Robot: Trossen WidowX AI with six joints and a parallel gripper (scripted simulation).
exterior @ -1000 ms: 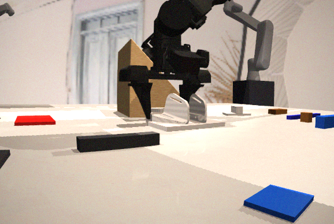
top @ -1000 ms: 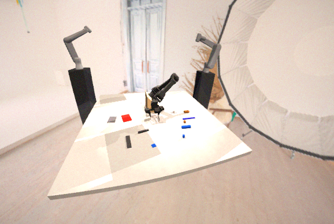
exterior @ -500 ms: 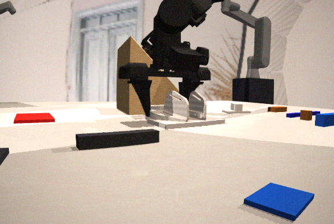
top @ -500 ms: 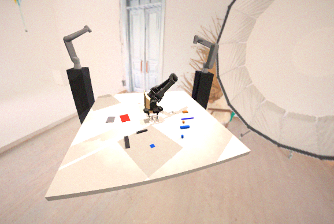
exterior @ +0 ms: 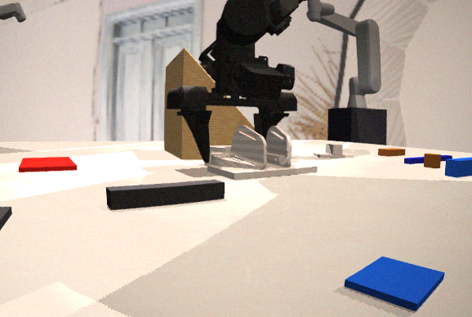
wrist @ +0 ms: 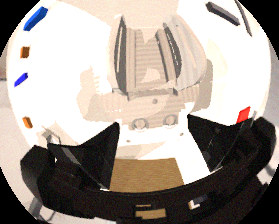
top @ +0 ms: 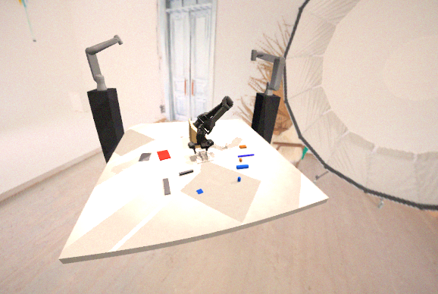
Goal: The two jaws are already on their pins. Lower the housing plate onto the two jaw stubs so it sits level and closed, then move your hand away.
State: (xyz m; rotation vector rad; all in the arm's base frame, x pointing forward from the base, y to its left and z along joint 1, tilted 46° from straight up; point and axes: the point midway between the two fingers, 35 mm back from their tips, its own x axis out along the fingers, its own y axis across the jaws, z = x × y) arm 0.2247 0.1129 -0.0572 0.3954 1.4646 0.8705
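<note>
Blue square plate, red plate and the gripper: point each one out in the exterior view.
Blue square plate (exterior: 394,282): exterior view, top face.
Red plate (exterior: 47,163): exterior view, top face.
Gripper (exterior: 234,144): exterior view, midway between fingertips.

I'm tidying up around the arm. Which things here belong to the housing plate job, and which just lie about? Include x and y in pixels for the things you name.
Belongs to the job:
- pincer (exterior: 234,148) (wrist: 152,120)
- grey assembly with two upright jaws (exterior: 249,154) (wrist: 152,102)

Apparently just lying about:
- red tile (top: 164,154) (exterior: 47,164) (wrist: 244,115)
- blue tile (top: 199,191) (exterior: 394,282)
- black bar (top: 186,172) (exterior: 165,195)
</note>
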